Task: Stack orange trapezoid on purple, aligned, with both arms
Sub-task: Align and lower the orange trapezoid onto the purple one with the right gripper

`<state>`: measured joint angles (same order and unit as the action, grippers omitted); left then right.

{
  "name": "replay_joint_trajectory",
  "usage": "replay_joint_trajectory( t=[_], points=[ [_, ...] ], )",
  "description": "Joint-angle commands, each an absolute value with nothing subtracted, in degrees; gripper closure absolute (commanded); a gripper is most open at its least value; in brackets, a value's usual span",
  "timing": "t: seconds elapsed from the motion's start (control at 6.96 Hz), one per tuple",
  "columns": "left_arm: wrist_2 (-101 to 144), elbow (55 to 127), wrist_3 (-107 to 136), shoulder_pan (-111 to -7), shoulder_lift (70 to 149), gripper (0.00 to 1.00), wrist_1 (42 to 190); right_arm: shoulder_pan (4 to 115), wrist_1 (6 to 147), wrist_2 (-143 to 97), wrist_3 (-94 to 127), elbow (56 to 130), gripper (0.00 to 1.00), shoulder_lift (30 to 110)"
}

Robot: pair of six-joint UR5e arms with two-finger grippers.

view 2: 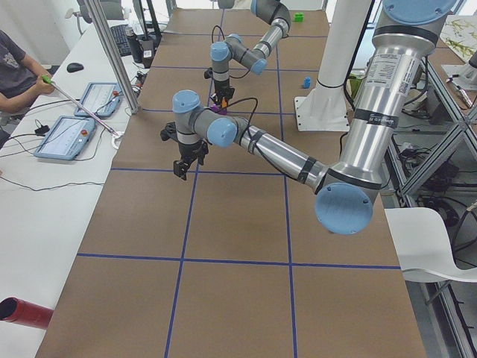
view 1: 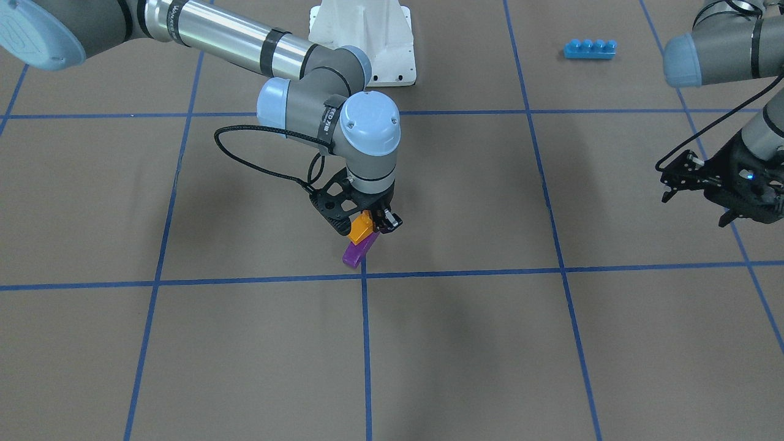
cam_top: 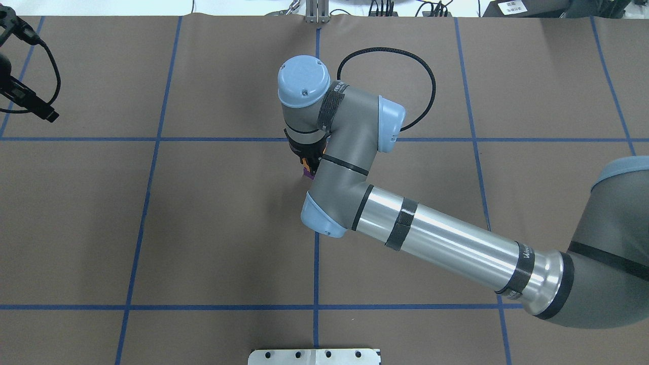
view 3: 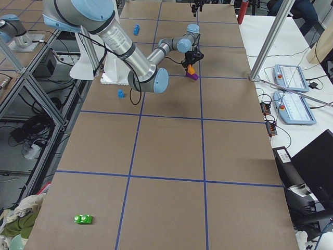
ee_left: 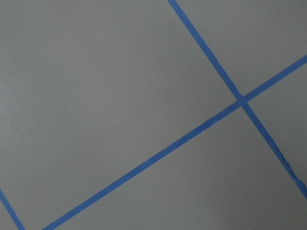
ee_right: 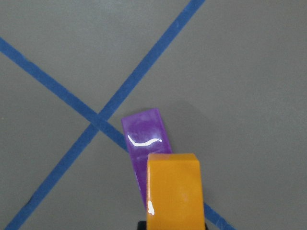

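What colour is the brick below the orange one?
Glossy dark purple brick, partly covered by the orange trapezoid; shows best in the right wrist-mounted view.

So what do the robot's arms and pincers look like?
The right arm and left arm are grey with silver tube sections, light blue round joint caps and black bands. The right pincer and left pincer are black, two-fingered, fed by black cables.

The glossy orange trapezoid [view 1: 360,228] is sitting tilted, clamped between the right gripper's [view 1: 365,224] fingers. The glossy dark purple [view 1: 359,251] is lying just under the fingertips and reaching out past them, turned slightly askew of the orange. The orange's lower end is overlapping the purple; whether they are touching is unclear.
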<state>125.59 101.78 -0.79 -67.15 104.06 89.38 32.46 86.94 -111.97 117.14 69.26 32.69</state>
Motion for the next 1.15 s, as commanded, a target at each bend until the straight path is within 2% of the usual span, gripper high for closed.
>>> replay_joint_trajectory(
  t=[0.0, 0.72, 0.86, 1.01],
  points=[
    [125.5, 101.8, -0.8, -67.1, 104.1, 0.0, 89.4, 32.4, 86.8, -112.0, 117.1, 69.3, 1.0, 32.8],
    [125.5, 101.8, -0.8, -67.1, 104.1, 0.0, 89.4, 32.5, 85.7, -112.0, 117.1, 69.3, 1.0, 33.1],
    [125.5, 101.8, -0.8, -67.1, 104.1, 0.0, 89.4, 32.5, 85.7, -112.0, 117.1, 69.3, 0.83, 33.1],
    [125.5, 101.8, -0.8, -67.1, 104.1, 0.0, 89.4, 32.4, 85.7, -112.0, 117.1, 69.3, 0.38, 33.2]
  ],
)
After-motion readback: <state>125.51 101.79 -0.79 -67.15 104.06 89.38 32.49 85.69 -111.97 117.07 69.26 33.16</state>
